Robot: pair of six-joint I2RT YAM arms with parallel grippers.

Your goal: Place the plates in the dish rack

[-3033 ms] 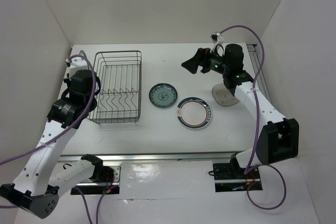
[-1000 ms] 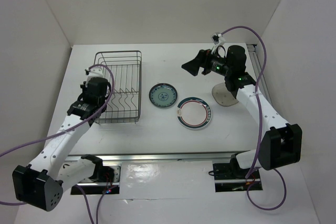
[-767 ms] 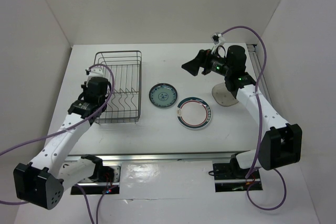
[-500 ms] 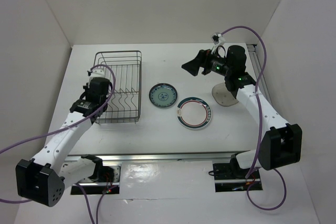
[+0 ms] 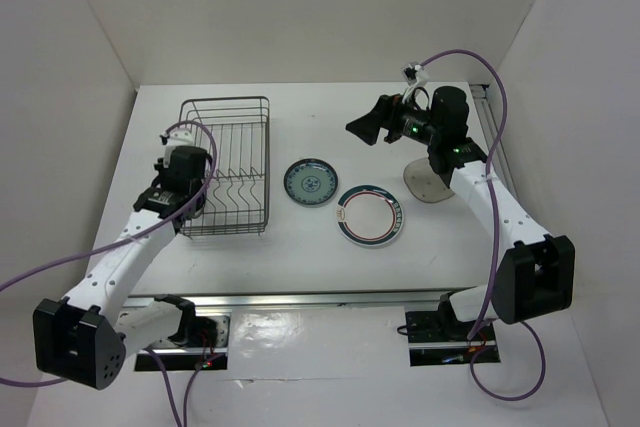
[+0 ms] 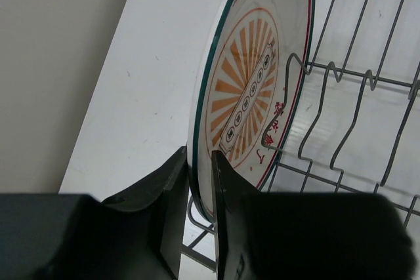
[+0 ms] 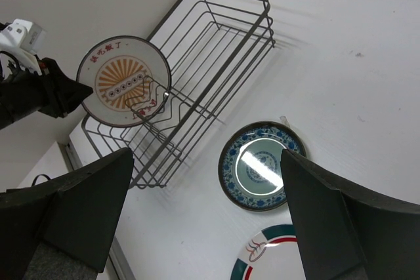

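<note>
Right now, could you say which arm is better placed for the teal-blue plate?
Probably right: the right gripper hangs open near the teal-blue plate; the left gripper straddles the sunburst plate at the dish rack.

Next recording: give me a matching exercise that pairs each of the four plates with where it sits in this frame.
Plates
1. sunburst plate
2. teal-blue patterned plate
3. white ring-rimmed plate
4. greyish-beige plate

Places
A. flat on the table, partly under the right arm
B. standing on edge in the dish rack
C. flat on the table, the plate closest to the rack's right side
D. flat on the table, between the other two flat plates and nearer the arm bases

Pairs: 1-B, 2-C, 3-D, 4-A
</note>
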